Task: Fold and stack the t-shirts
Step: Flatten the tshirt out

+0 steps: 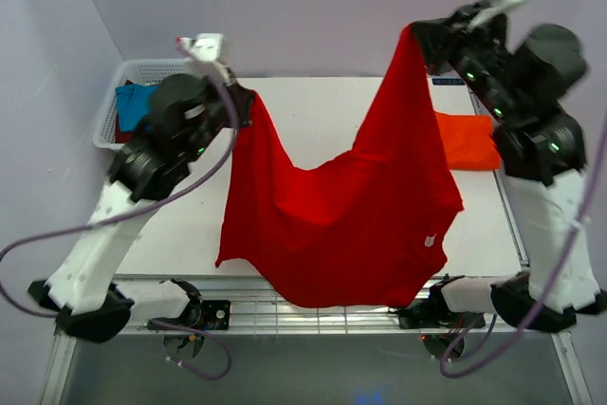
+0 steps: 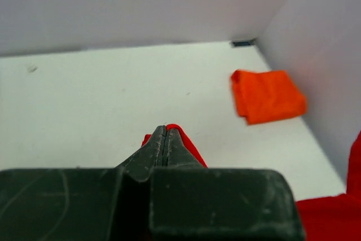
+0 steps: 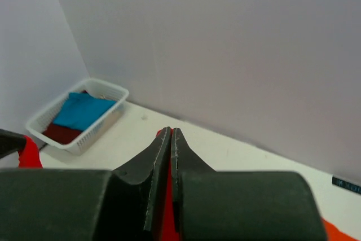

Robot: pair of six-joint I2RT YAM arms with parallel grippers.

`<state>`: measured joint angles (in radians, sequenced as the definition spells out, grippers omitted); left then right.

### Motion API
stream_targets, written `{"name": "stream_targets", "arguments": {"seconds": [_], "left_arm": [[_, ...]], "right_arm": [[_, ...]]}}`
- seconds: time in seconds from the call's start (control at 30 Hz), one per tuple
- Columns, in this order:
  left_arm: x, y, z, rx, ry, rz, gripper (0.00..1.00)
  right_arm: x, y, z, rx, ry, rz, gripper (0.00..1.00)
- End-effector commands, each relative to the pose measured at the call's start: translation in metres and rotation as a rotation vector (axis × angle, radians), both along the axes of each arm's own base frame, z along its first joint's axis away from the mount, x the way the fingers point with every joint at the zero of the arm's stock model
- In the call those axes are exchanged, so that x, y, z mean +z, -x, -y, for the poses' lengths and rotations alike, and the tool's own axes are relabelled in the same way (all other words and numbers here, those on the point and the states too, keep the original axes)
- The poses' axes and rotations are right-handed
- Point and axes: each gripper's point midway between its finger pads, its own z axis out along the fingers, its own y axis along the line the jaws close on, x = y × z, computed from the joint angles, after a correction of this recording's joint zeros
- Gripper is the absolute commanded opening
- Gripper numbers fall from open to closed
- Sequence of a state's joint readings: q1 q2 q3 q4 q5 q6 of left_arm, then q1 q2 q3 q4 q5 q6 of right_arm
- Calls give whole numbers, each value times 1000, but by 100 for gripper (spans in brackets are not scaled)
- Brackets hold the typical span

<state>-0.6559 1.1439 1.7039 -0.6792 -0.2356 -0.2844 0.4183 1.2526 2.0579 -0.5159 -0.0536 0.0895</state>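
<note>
Top external view: I am looking down on a flat white table [image 1: 322,106] with both of my arms raised over it and a bright red soft cloth t-shirt [image 1: 351,206] strung between them. My left gripper [image 1: 248,109] is clenched on one edge of the red shirt, high over the left part of the table. My right gripper [image 1: 417,40] is clenched on another edge, lifted even higher toward the back right. The cloth sags in a deep curve between the two grips. Its lower part hangs wide and loose, and in this view it reaches past the table's near edge, over a metal wire rack [image 1: 275,315]. A folded orange-red cloth t-shirt [image 1: 467,139] lies flat on the right side of the table, partly hidden behind the hanging red cloth and my right arm. A white plastic mesh basket [image 1: 128,71] sits at the back left corner, just beside my left arm. Inside it lies a teal-blue cloth t-shirt [image 1: 137,101]. From the left wrist camera, my two dark fingers are pressed together, with a small fold of red cloth showing at their tips. The orange-red shirt lies well beyond them near the right wall. From the right wrist camera, the fingers are closed on a thin strip of red cloth that fills the slit between them. Far below, the basket holds the teal-blue shirt on top of a dark maroon cloth t-shirt [image 3: 61,134]; both are too bunched for me to make out sleeves.
</note>
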Motion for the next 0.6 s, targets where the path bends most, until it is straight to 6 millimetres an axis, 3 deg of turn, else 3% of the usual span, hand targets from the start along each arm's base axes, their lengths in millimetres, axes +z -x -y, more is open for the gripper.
{"name": "stream_targets", "arguments": {"seconds": [0.0, 0.03, 0.07, 0.1, 0.13, 0.17, 0.2, 0.23, 0.27, 0.3, 0.33, 0.37, 0.4, 0.43, 0.47, 0.53, 0.57], "left_arm": [[-88, -76, 9, 187, -224, -165, 0], [-96, -89, 8, 214, -240, -182, 0], [-99, -101, 9, 228, -247, -190, 0], [-81, -112, 9, 240, -226, -157, 0], [-88, -132, 10, 264, -244, -171, 0], [-77, -142, 9, 280, -238, -149, 0], [-61, -150, 8, 290, -241, -115, 0], [-8, -151, 2, 309, -176, -17, 0], [-7, -164, 7, 316, -189, -16, 0], [13, -167, 5, 323, -188, 30, 0], [55, -159, -1, 333, -134, 118, 0], [64, -164, 0, 337, -126, 152, 0], [76, -161, -4, 347, -131, 191, 0], [79, -166, -2, 351, -124, 225, 0], [97, -151, -12, 361, -102, 271, 0], [103, -143, -20, 376, -99, 309, 0], [89, -148, -18, 379, -120, 310, 0]], "right_arm": [[-42, -77, -8, -117, 50, -87, 8], [-58, -101, -15, -129, 68, -117, 8], [-58, -113, -15, -152, 65, -113, 8], [-52, -123, -13, -172, 54, -86, 8], [-59, -141, -16, -185, 63, -93, 8], [-34, -142, -12, -199, 39, -34, 8], [-22, -147, -8, -206, 29, -6, 8], [-26, -165, -13, -200, 36, -9, 8], [-12, -166, -12, -195, 26, 26, 8], [22, -155, -4, -202, -5, 105, 8], [29, -159, -5, -199, -13, 134, 8], [40, -152, -4, -187, -24, 171, 8], [34, -158, -4, -188, -20, 167, 8], [56, -141, 1, -186, -48, 248, 8], [59, -137, 3, -187, -47, 270, 8], [67, -129, 8, -195, -55, 299, 8], [72, -124, 5, -173, -17, 333, 8]]}}
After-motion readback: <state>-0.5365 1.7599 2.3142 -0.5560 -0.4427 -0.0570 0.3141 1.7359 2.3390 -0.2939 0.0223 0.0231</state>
